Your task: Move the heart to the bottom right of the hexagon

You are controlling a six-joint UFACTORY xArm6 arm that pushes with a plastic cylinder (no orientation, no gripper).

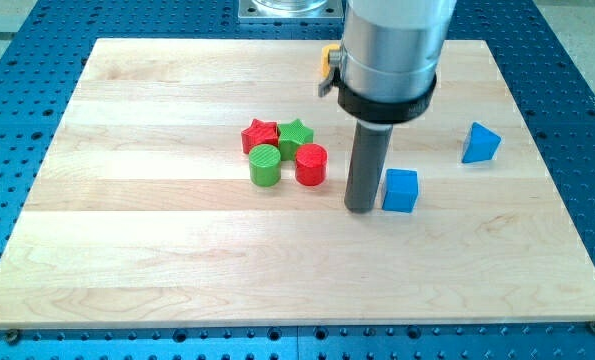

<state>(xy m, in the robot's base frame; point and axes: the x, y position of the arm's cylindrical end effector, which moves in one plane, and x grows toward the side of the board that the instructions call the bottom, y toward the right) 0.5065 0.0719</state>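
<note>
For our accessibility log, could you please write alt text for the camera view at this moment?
My tip rests on a wooden board just left of a blue cube. A cluster of red star, green star, green cylinder and red cylinder sits further left; a blue block lies right, a yellow block partly hidden behind the arm.

1. yellow block [326,60]: mostly hidden behind the arm housing [389,50] at far centre-right; only a sliver shows, shape can't be told.
2. arm housing: cut off by the top edge.
3. my tip [360,207]: base visible on the board, just left of the blue cube [400,190]; can't tell if they touch.
4. green star [296,136]: near side covered by the red cylinder [311,164] and green cylinder [265,165].
5. red star [260,135]: near edge hidden by the green cylinder.
6. metal fixture [289,8] at far edge: cropped by the top edge.
</note>
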